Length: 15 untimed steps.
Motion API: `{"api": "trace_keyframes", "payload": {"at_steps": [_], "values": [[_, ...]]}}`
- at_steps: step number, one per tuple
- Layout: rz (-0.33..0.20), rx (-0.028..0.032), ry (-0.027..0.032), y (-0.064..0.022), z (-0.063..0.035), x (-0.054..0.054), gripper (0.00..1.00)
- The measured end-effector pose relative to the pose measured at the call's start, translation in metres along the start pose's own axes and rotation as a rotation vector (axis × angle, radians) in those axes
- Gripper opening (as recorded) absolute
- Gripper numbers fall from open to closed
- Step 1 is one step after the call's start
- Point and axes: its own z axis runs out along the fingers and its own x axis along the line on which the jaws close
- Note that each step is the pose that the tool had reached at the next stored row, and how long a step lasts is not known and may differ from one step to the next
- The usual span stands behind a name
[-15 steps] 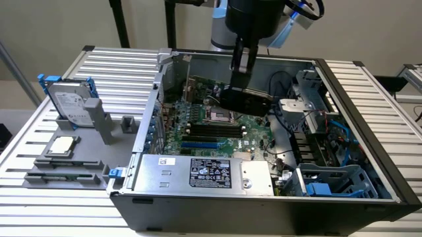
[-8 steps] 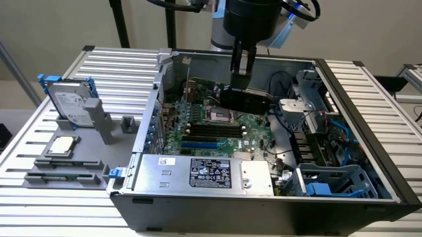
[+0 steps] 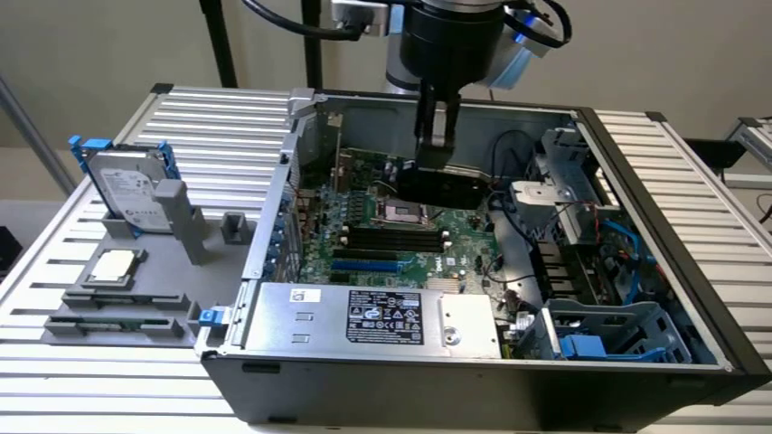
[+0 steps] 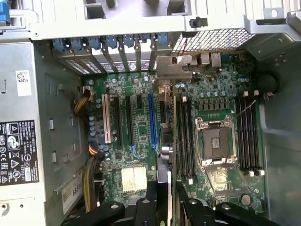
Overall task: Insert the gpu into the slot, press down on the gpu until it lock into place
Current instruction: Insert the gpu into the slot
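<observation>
The gpu is a flat black card hanging inside the open computer case above the green motherboard. My gripper comes down from above and is shut on its upper edge. In the wrist view the gpu appears edge-on as a thin dark line ending in its silver bracket, with my black fingers on either side. The slot is a long bright-blue strip running parallel to the card, a short way beside it and uncovered. In the exterior view the slot lies nearer the power supply than the card, which floats above the board.
A silver labelled power-supply box fills the case's near side. Black memory slots and the square CPU socket lie on the card's other side. A white slot, cables and a drive cage crowd the case. A hard drive stands outside.
</observation>
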Motion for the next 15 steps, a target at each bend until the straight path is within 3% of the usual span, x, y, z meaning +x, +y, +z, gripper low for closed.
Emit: {"api": "trace_keyframes", "payload": {"at_steps": [6,10,15], "values": [[-0.005,0.0188,-0.0021,0.0204,0.0098,0.003,0.26],[-0.008,0.0353,-0.0038,0.0321,0.015,0.004,0.26],[-0.017,0.0479,-0.0055,0.0419,0.0219,0.006,0.26]]}}
